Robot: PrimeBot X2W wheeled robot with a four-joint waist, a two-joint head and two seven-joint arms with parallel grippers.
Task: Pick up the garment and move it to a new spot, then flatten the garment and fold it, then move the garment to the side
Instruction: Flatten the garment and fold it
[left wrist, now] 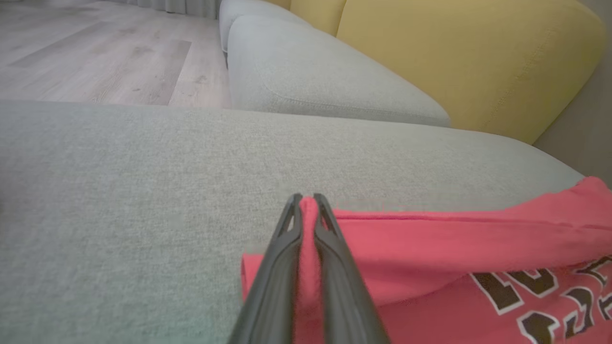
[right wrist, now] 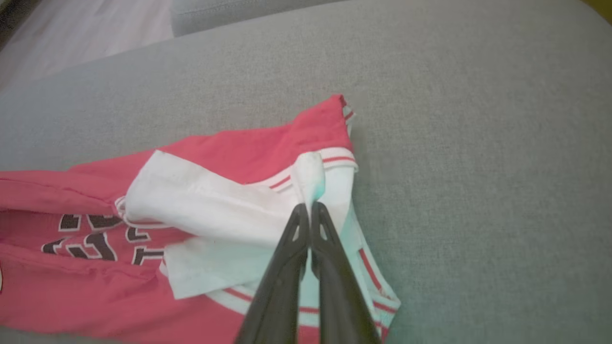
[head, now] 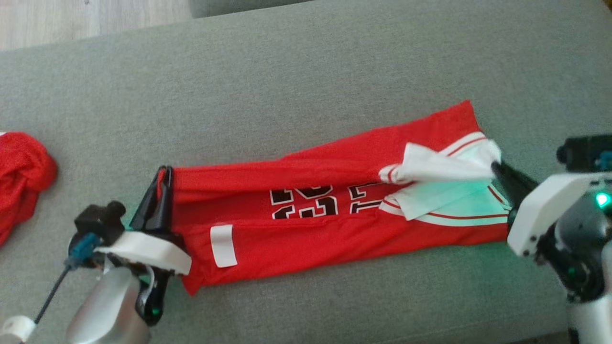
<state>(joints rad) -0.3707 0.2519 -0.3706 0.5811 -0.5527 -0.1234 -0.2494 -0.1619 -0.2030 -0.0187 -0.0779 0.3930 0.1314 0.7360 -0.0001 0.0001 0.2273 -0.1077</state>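
Jersey (head: 334, 210) lies stretched long across grey cushion (head: 306, 57), long edges turned in over number. Left gripper (head: 165, 173): fingers clenched on red hem end. Right gripper (head: 497, 167): fingers clenched on white sleeve trim at opposite end. Likely mid-fold. To do well: move both ends together, level, cloth lightly taut, so crease lands straight; lay flat before letting go. Risk: thin pinch on trim slipping. Second red cloth (head: 21, 172) well apart, left.
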